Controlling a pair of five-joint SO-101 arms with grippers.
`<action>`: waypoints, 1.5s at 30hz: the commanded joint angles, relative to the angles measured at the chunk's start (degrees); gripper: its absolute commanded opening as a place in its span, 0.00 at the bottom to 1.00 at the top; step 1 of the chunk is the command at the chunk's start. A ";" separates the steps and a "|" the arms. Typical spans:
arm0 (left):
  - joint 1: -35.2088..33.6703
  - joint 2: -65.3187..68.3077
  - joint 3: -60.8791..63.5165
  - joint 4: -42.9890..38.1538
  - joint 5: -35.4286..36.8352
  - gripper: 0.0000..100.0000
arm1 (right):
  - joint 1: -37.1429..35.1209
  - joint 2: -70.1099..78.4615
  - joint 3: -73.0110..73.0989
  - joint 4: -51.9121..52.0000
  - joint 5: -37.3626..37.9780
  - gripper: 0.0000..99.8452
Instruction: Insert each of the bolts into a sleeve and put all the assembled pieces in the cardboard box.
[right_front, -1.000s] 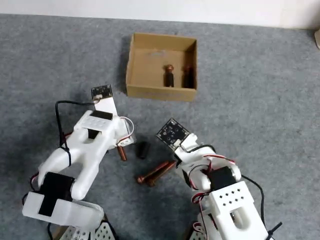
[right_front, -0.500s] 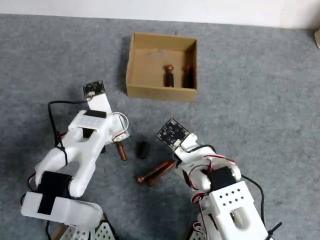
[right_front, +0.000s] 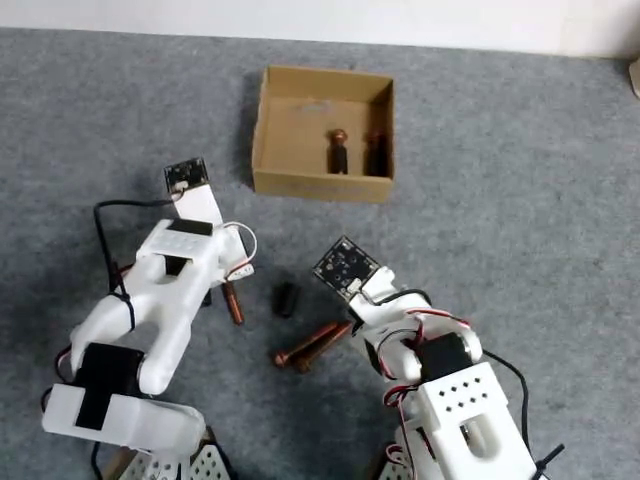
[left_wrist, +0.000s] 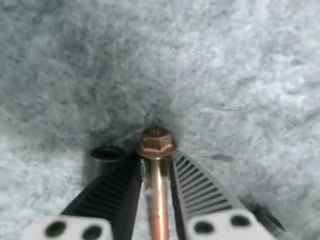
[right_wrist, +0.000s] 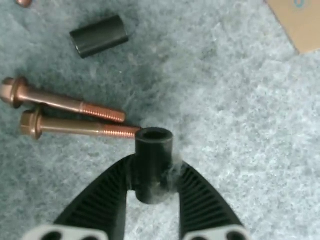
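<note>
My left gripper (left_wrist: 155, 161) is shut on a copper bolt (left_wrist: 156, 172) whose hex head points away from the wrist. From above, that bolt (right_front: 232, 302) lies on the carpet, left of a loose black sleeve (right_front: 286, 298). My right gripper (right_wrist: 152, 169) is shut on another black sleeve (right_wrist: 153, 164), its open end facing forward beside two copper bolts (right_wrist: 75, 115) lying on the carpet. The same pair of bolts (right_front: 310, 345) lies between the arms. The cardboard box (right_front: 268, 110) at the back holds two assembled pieces (right_front: 339, 150).
A black sleeve (left_wrist: 106, 153) sits on the carpet beside the left finger. The loose sleeve (right_wrist: 99, 36) lies beyond the two bolts. A corner of the box (right_wrist: 300, 20) shows in the right wrist view. Grey carpet surrounds everything.
The left arm has shifted a little to the left, moving the bolt away from the loose sleeve. The right arm has not moved.
</note>
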 joint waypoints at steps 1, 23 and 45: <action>1.71 -0.66 -1.98 0.79 -0.26 0.00 | 0.57 -0.84 -0.22 -1.36 -0.35 0.01; 6.20 -54.81 10.95 4.75 -16.44 0.00 | 0.48 -1.27 -0.22 -2.33 -1.85 0.01; 10.15 -102.73 31.78 -13.10 -3.87 0.00 | -4.53 -40.84 15.43 -6.73 -13.01 0.01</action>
